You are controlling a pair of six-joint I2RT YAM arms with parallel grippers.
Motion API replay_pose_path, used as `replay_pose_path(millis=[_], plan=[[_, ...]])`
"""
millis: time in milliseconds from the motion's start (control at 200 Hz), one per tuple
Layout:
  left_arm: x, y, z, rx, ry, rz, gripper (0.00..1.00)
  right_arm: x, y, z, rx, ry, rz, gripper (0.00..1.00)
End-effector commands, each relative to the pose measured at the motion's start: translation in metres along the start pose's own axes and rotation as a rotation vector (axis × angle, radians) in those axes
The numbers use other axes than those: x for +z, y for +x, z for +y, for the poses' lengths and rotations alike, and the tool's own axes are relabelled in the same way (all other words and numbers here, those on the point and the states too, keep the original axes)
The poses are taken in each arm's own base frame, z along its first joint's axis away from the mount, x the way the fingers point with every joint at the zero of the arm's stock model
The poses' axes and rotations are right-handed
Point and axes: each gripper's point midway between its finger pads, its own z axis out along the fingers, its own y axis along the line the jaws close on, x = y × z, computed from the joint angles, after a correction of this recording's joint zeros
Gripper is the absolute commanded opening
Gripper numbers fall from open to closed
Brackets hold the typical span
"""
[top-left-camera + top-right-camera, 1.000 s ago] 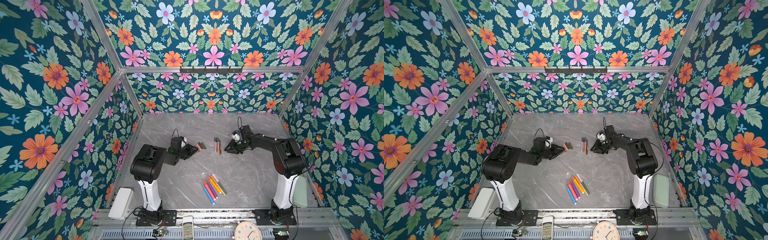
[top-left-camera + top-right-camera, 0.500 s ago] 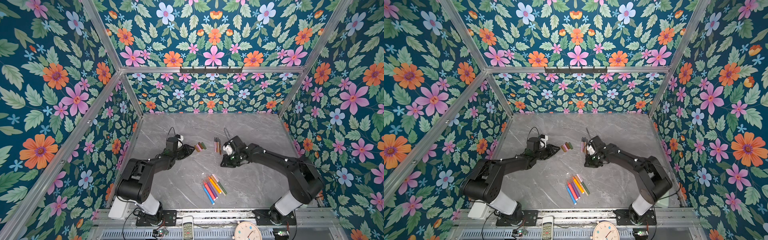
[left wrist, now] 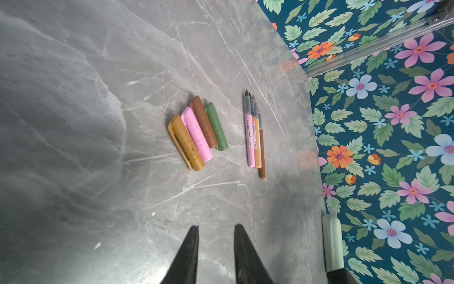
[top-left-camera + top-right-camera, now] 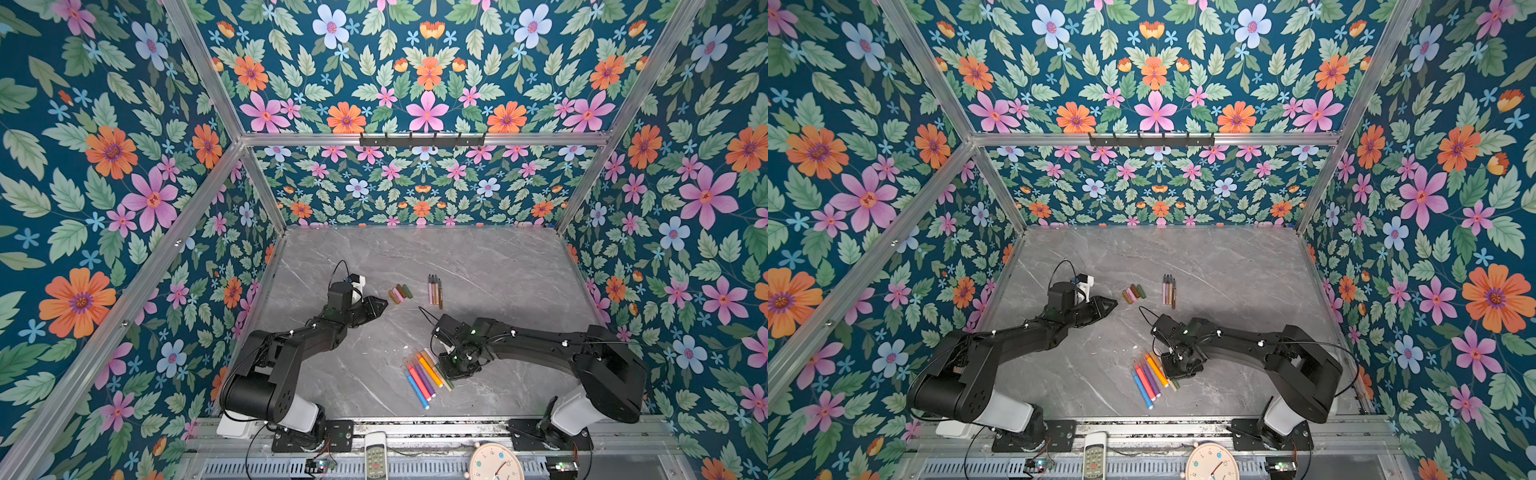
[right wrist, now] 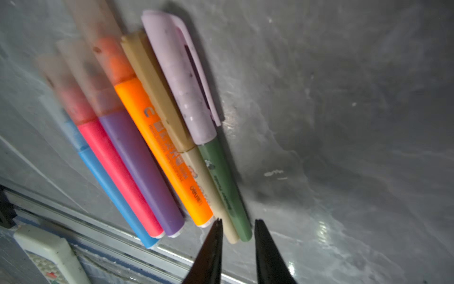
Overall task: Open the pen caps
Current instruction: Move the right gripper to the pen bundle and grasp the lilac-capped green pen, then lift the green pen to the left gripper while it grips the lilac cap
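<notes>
Counting the pen caps, how many are off?

– Four pen caps (image 3: pixel 197 132) lie loose, side by side: tan, pink, brown and green. Taking the row of capped pens (image 5: pixel 152 152) as my mark, those caps sit well beyond it, up the table. The bare pens (image 3: pixel 254 137) lie near them with their tips uncovered. I make out pink, tan and brown bodies; a fourth I can't be sure of.

– And what is left?

– The row itself: six pens, blue, pink-red, purple, orange, beige and green, each with its cap on. By my reckoning, less than half the job is done.

– Your hands?

– My right gripper (image 5: pixel 237 221) is at the row's butt end, jaws narrowly apart and empty. From my wrist, the ends of the beige pen (image 5: pixel 207 186) and the green pen (image 5: pixel 224 186) show between the tips. Whether they touch I can't tell. I judge I'm lining up on one of those two. My left gripper (image 3: pixel 215 227) is well beyond the row, near the loose caps, also with a narrow gap and holding nothing.

– Any tray or box for the caps?

– None that I can see. Everything lies on the bare table (image 4: pixel 478 270). A remote control (image 5: pixel 49 250) rests near the row, past the table's front edge.
</notes>
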Motion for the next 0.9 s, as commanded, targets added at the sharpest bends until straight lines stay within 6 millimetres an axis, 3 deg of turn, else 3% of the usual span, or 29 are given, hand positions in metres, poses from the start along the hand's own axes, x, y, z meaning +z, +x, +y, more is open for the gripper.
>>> replay_pose_path(millis=[0, 280, 570, 755, 895], plan=[[0.003, -0.002, -0.008, 0.014, 0.048, 0.008, 0.29, 0.006, 0.001, 0.003, 0.025, -0.009, 0.023, 0.24], [0.011, 0.007, -0.009, -0.042, 0.117, 0.033, 0.3, 0.015, -0.005, -0.003, 0.049, 0.07, 0.049, 0.22], [0.01, 0.012, -0.032, -0.145, 0.294, 0.029, 0.3, 0.014, -0.05, -0.012, 0.048, 0.167, 0.038, 0.15], [0.017, 0.021, -0.037, -0.143, 0.228, 0.066, 0.3, -0.012, -0.078, 0.003, 0.04, 0.016, -0.032, 0.11], [0.025, 0.03, -0.05, -0.102, 0.187, 0.101, 0.32, -0.037, -0.086, 0.013, 0.008, -0.063, -0.071, 0.1]])
